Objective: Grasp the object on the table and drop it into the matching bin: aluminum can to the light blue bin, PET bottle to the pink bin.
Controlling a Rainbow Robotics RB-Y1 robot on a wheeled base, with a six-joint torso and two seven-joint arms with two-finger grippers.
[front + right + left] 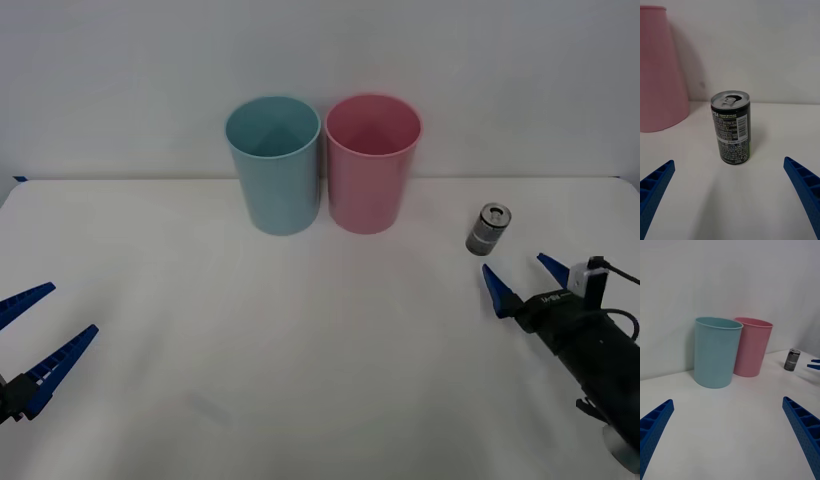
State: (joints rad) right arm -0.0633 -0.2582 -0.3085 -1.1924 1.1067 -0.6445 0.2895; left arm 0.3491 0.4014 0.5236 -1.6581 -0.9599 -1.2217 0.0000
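In the front view, the wide, plain white table (300,350) carries two tall tapered plastic bins standing side by side at its far edge: the light blue bin (273,165) on the left and the pink bin (372,163) on the right, their sides touching or very nearly so. The small silver-grey aluminum can (488,229) with a dark band stands upright to the right of the pink bin, apart from it. Just in front of the can, the right gripper (525,278) sits low over the table with its blue ribbed fingers spread wide, holding nothing. The left gripper (40,335) waits near the table's left edge, its fingers also spread and empty.

From the right wrist view, the can (730,128) stands upright on the table between and beyond the two spread blue fingers (655,187), touching neither. Its top looks already opened, though the detail is small. The pink bin (660,69) stands off to one side, beyond the can.

From the left wrist view, both bins (716,351) (751,347) stand ahead of the open fingers (801,427), with the can (792,359) farther off beside the pink bin and the tips of the right gripper (814,364) near it.
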